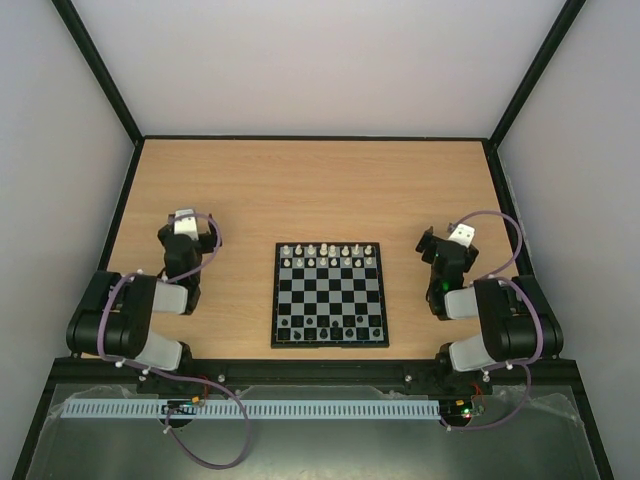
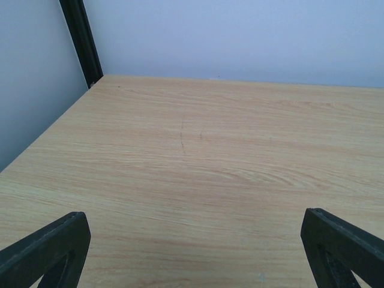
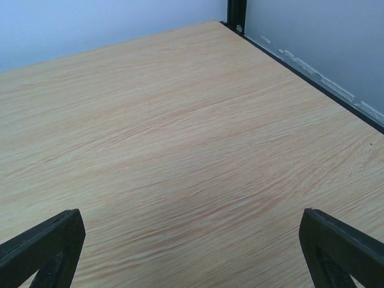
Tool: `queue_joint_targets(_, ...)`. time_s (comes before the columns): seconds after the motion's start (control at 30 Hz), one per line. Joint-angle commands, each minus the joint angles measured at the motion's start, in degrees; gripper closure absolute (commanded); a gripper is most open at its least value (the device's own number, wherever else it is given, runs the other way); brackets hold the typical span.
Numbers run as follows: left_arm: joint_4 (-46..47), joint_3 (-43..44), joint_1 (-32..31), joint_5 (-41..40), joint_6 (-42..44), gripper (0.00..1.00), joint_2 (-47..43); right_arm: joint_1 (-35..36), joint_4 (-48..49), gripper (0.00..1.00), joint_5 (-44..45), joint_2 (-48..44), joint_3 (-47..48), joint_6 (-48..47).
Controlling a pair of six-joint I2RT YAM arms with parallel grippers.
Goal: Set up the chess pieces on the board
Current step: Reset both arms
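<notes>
top view, board: the small square board [image 1: 329,295], black and pale chequers inside a thin black border, lies flat on the table [image 1: 250,190] midway between my two arms.
top view, pieces: the chess pieces [image 1: 328,257] stand on it, cream ones along the far two rows and black pieces [image 1: 326,326] along the near two; they are too small for me to tell whether every square there is filled.
top view, hands: my left gripper [image 1: 186,236] and right gripper [image 1: 440,245] sit well apart from the board, one on either side.
left wrist view: my fingers [image 2: 60,234] are spread fully wide and hold nothing; between them is bare pale wood grain with a faint scratch [image 2: 182,135]. the board is out of sight.
right wrist view: my fingers [image 3: 57,231] are equally wide and empty, over smooth streaked wood that runs to a black frame post [image 3: 236,12].
handling, my guess: the pieces are light, hard, smooth and easily toppled. i would pinch one by its narrow upper body, straight from above, clear of its neighbours.
</notes>
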Motion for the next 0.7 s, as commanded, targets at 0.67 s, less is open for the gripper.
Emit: queue_joint_targets(0.67, 5.8, 1.0, 3.7, 7.6, -0.8, 0.01, 3.0, 0.2, 8.7, 0.01, -4.2, 3.4, 0.3, -2.9)
